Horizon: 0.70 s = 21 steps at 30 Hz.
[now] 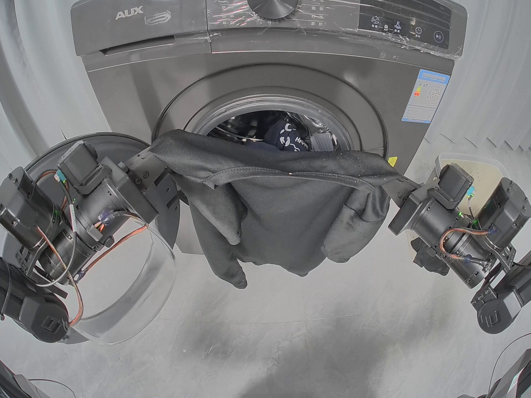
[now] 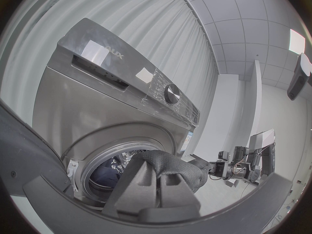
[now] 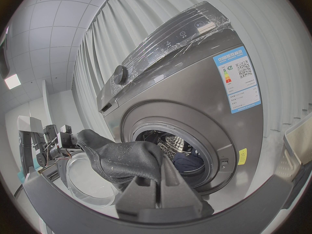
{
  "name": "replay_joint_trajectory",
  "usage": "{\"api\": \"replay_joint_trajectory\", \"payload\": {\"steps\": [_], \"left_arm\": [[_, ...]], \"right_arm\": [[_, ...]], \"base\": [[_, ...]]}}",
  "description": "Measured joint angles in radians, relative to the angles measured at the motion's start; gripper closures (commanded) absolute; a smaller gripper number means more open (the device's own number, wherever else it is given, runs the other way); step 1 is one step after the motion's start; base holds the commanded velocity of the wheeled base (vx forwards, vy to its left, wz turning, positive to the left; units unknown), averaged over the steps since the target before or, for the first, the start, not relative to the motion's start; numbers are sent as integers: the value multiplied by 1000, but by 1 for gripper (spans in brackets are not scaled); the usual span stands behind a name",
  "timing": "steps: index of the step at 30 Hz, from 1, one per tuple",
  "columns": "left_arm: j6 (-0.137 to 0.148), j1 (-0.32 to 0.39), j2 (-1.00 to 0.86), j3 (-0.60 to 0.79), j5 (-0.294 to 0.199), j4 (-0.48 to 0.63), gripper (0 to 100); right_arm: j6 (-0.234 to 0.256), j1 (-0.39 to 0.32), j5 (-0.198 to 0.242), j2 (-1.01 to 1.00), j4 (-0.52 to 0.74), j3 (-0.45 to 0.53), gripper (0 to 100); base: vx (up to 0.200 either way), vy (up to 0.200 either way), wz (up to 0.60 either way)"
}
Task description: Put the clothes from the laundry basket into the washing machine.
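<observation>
— What was noted in the head view?
— A dark garment [image 1: 287,211] was held stretched between the arms, its long axis running left to right across the front of the washing machine [image 1: 138,89]. The left gripper [image 1: 160,182] was clamped on its left end and the right gripper [image 1: 394,186] on its right end. The drum opening [image 1: 243,124] lay just beyond the garment, on the far side, with other clothes [image 1: 285,135] lying inside. The door [image 1: 130,288] was swung open to the left.
— And in the left wrist view?
— The jaws were seen closed on a fold of the garment [image 2: 169,166], with the drum opening [image 2: 104,176] farther off.
— In the right wrist view?
— The same was shown: the jaws were pinched on the garment [image 3: 126,160], and the drum opening [image 3: 175,153] lay beyond. A pale rim at the right was probably the laundry basket [image 3: 294,150], though too little of it was shown.
— Which arm was nearer?
— Neither was judged nearer. A push toward the far side would be called for from both together.
</observation>
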Motion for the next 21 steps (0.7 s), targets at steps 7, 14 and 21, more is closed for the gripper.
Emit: {"api": "replay_joint_trajectory", "payload": {"steps": [7, 14, 21], "left_arm": [[4, -1, 3, 28, -3, -1, 100], [6, -6, 5, 38, -3, -1, 100], [6, 1, 6, 43, -7, -2, 100]], "right_arm": [[-3, 4, -9, 0, 0, 7, 100], [-14, 7, -10, -14, 1, 9, 100], [-13, 6, -10, -22, 0, 23, 100]], "base": [[0, 0, 0], [0, 0, 0], [0, 0, 0]]}}
